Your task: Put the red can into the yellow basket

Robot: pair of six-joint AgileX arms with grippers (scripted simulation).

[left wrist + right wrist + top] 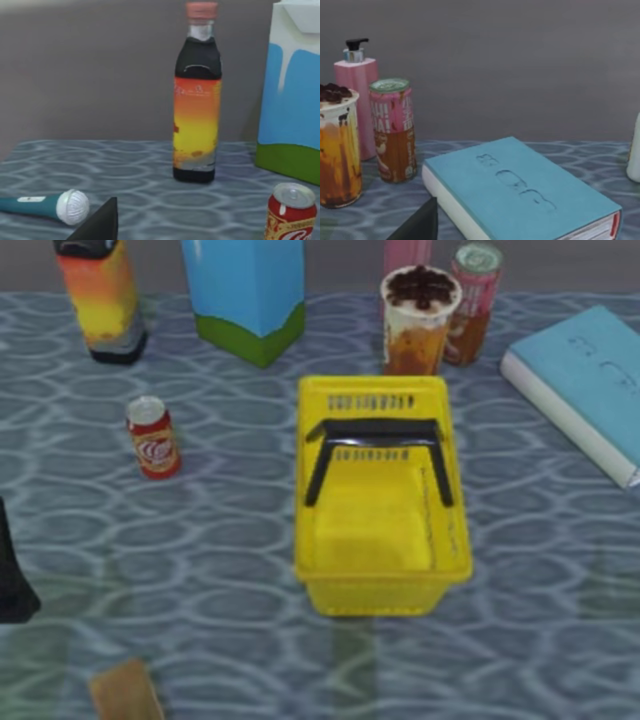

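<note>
From above, the red can [153, 437] stands upright left of the yellow basket [383, 585], close to the left gripper. The left wrist view shows the can beside a sauce bottle [196, 95]; jaw state cannot be told. A careless reach could topple either.

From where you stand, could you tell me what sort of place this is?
Probably a simulated tabletop made up like a shop or pantry counter: a yellow basket stands on a patterned table among groceries such as a red can and a sauce bottle.
</note>
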